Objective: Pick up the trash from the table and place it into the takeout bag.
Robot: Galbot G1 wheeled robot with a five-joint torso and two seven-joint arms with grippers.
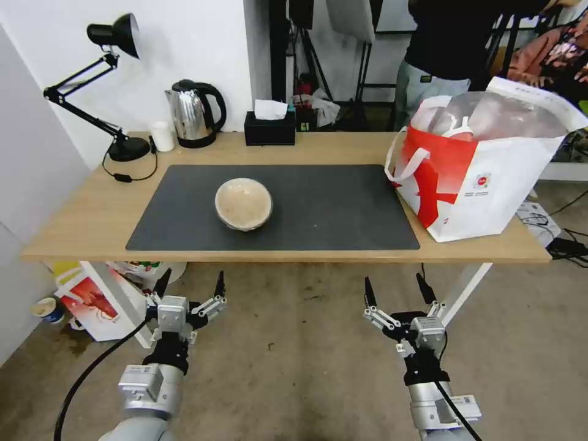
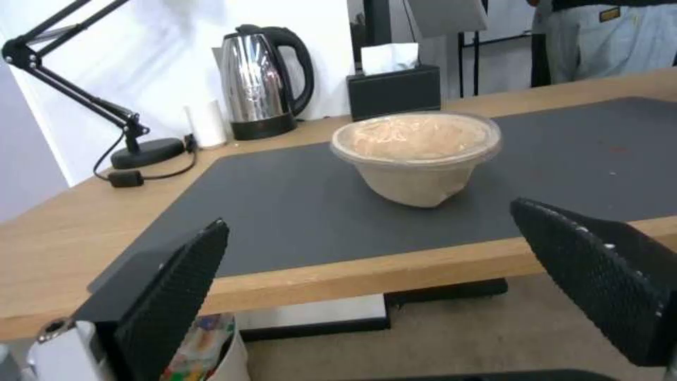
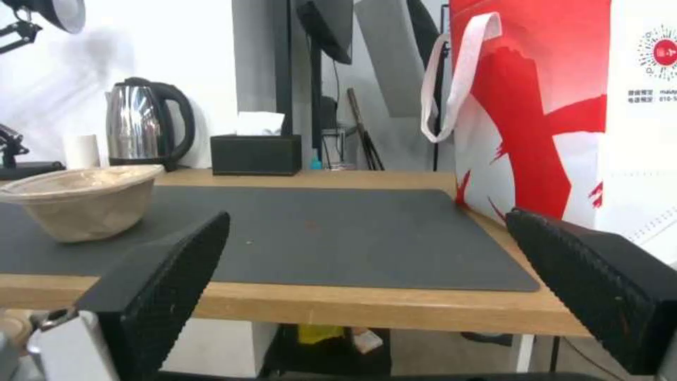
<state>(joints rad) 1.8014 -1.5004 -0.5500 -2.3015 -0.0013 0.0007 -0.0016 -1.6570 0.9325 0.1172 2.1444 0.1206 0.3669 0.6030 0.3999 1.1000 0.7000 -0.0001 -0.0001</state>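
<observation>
A beige paper bowl (image 1: 244, 203) with a clear lid, the trash on the table (image 1: 86, 208), sits on the dark grey mat (image 1: 331, 208) left of centre; it is also in the left wrist view (image 2: 416, 156) and the right wrist view (image 3: 83, 200). The takeout bag (image 1: 484, 165), white with a red pattern and silver lining, stands open at the table's right end (image 3: 564, 116). My left gripper (image 1: 191, 288) is held open in front of the table's front edge, short of the bowl. My right gripper (image 1: 397, 289) is open too, in front of the front edge toward the bag.
Along the table's back stand a black desk lamp (image 1: 113, 86), a white cup (image 1: 162, 136), a steel kettle (image 1: 195, 113) and a black tissue box (image 1: 269, 125). A red-and-white carton (image 1: 92, 303) sits on the floor under the table's left end. A person stands behind the bag.
</observation>
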